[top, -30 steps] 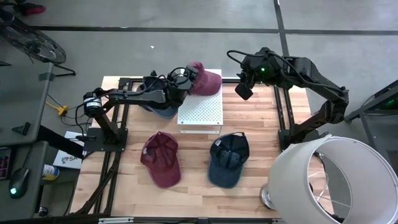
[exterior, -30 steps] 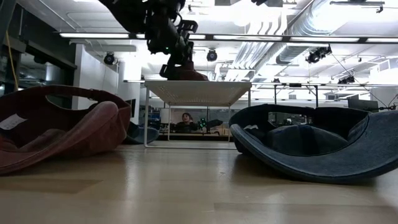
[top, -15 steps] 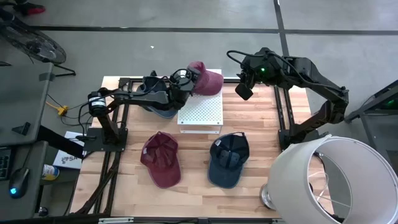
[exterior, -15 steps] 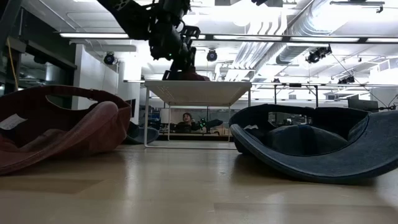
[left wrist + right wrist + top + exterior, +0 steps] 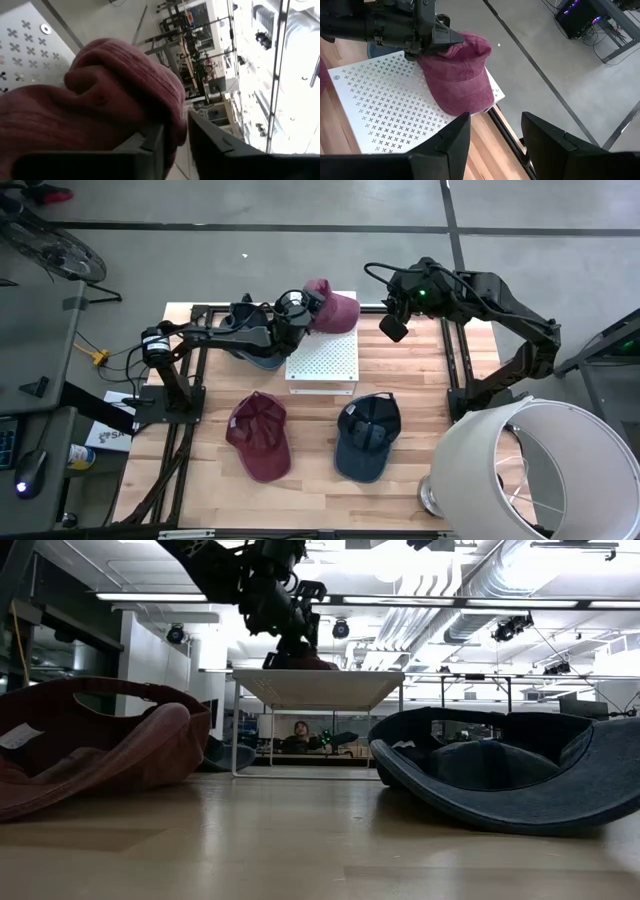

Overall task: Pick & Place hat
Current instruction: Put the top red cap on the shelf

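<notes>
Since a second ago the left gripper (image 5: 298,308) has shifted slightly toward the white stand's far end and lowered; the maroon cap (image 5: 331,307) has come down with it and now rests on the stand. The right arm's gripper (image 5: 393,326) has barely moved. Two caps on the table unchanged.

Maroon cap: washed, slightly fuzzy cotton twill, rounded crown, soft folds, curved brim. It sits at the far corner of the white perforated stand (image 5: 322,360), crown partly overhanging the edge. The stand is a flat rectangular metal plate with a grid of small cross-shaped cutouts, on thin legs in the low view (image 5: 318,688).

Left gripper is right at the cap's edge, touching it; a fold of the cap lies between its tips. In the left wrist view dark fingers (image 5: 156,145) sit narrow with a fold of maroon fabric (image 5: 100,100) between them, so a narrow pinch on the cap; whether it is loosening I cannot tell. From the right wrist view the left gripper (image 5: 442,37) meets the cap (image 5: 457,75) at its near rim.

Right gripper hovers beside the stand's far right corner, near the cap but apart; its fingers (image 5: 452,137) stand moderately apart, holding nothing.

On the wooden table (image 5: 420,400), nearer than the stand: a second maroon cap (image 5: 260,435) and a navy cap (image 5: 367,436), both upside down.
</notes>
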You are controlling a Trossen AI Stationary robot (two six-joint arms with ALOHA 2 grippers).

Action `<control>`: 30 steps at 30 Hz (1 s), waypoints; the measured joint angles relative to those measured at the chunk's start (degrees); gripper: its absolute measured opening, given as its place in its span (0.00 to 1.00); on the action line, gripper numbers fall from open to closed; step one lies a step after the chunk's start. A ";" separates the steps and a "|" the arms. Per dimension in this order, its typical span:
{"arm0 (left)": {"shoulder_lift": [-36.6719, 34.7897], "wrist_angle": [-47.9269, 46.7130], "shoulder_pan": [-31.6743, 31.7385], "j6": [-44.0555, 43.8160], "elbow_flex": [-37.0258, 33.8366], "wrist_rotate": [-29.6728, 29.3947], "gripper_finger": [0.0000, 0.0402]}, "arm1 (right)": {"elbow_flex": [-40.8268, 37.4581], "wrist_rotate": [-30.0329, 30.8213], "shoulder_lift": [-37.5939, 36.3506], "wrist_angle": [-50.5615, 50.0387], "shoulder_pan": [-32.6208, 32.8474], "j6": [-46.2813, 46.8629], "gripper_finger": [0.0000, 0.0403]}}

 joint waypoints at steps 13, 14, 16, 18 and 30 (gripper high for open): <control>-1.66 -0.13 0.00 9.27 -0.04 3.20 0.54 | 0.00 -0.37 0.00 -0.86 0.00 0.12 0.42; -2.10 -0.14 0.00 11.26 -0.04 3.36 0.55 | 0.00 -0.44 0.00 -0.94 0.01 0.16 0.42; -3.23 -0.13 0.00 15.15 -0.04 4.00 0.56 | 0.00 -0.80 0.00 -0.95 0.00 0.17 0.42; -4.38 -0.06 0.00 18.85 -0.04 5.63 0.57 | 0.00 -1.05 0.00 -0.93 0.00 0.17 0.42; -7.67 -7.29 0.02 26.02 -0.06 10.41 0.57 | 0.00 -1.05 0.00 -0.82 0.01 0.17 0.42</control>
